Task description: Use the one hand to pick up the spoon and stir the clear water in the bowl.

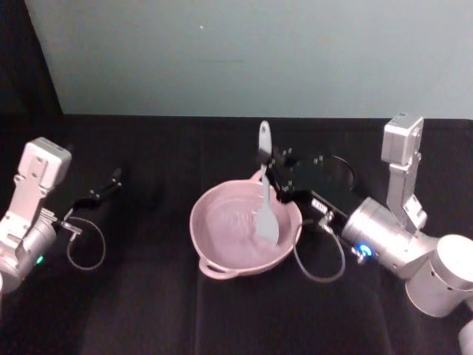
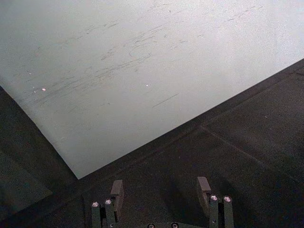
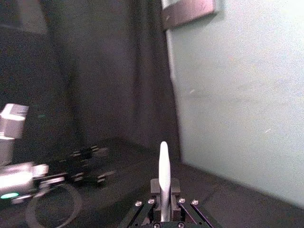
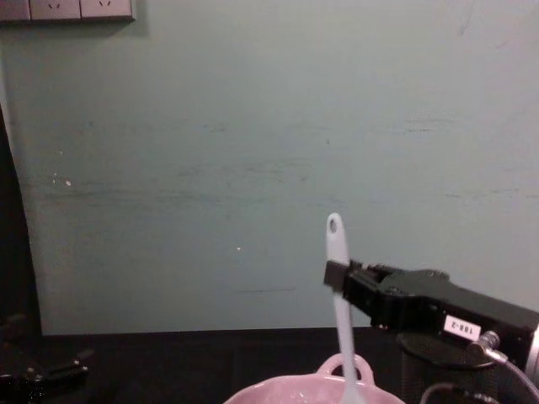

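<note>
Right gripper (image 1: 270,171) reaches in from 3 o'clock, with its fingers clamped on the spoon (image 1: 264,201) handle a bit above mid-length. The spoon stands near upright, slightly tilted, with the holed tip up against the wall (image 4: 253,126). Its scoop is down inside the bowl (image 1: 199,222), about 3 o'clock of the bowl's centre, and the handle rises past the far rim near 12 o'clock. Can't tell if the scoop touches the bottom. The bowl sits mid-table (image 1: 148,310) with 2 loop handles, at 7 and near 12 o'clock. Left gripper (image 1: 112,180) is parked at 9 o'clock of the bowl, well apart from it. Its fingers (image 2: 117,192) are apart, over the black cloth near the wall edge.
</note>
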Available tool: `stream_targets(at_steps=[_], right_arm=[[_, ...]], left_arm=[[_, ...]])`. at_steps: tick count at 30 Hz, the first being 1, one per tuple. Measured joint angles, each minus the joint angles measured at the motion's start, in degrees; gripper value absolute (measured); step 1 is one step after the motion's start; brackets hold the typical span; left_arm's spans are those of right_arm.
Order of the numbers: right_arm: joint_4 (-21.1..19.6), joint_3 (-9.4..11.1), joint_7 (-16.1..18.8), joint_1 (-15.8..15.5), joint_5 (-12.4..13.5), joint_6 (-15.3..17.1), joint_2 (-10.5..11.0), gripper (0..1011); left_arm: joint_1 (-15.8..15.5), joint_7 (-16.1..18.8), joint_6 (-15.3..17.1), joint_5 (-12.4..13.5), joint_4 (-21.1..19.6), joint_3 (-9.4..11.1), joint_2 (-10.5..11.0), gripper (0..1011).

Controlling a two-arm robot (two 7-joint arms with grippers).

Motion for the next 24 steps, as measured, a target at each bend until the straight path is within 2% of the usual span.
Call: stream_targets(at_steps=[1, 5, 10, 13, 14, 15, 19, 24], right_arm=[[-1.16, -0.37, 1.12, -0.45, 1.63, 2.21, 0.55, 118], [-1.97, -1.57, 3.17, -0.61, 4.69, 5.96, 0.84, 118], [-0.14, -3.26, 3.85, 0.77, 5.96, 6.64, -0.63, 118], [2.58, -4.23, 3.70, 2.30, 5.83, 4.81, -2.35, 118], [4.43, -4.64, 3.24, 3.19, 5.39, 3.17, -3.43, 119], [4.43, -4.64, 3.24, 3.19, 5.39, 3.17, -3.43, 119], [10.92, -4.88, 0.62, 6.09, 2.73, -4.23, -6.89, 118], [15.02, -3.86, -1.69, 7.89, -0.19, -9.91, -8.64, 118]], left_arm=[[0.00, 0.00, 0.00, 0.00, 0.00, 0.00, 0.00, 1011], [0.00, 0.00, 0.00, 0.00, 0.00, 0.00, 0.00, 1011], [0.00, 0.00, 0.00, 0.00, 0.00, 0.00, 0.00, 1011], [0.00, 0.00, 0.00, 0.00, 0.00, 0.00, 0.00, 1011], [0.00, 0.00, 0.00, 0.00, 0.00, 0.00, 0.00, 1011], [0.01, 0.00, 0.00, 0.00, 0.00, 0.00, 0.00, 1011], [0.00, 0.00, 0.00, 0.00, 0.00, 0.00, 0.00, 1011], [0.00, 0.00, 0.00, 0.00, 0.00, 0.00, 0.00, 1011]])
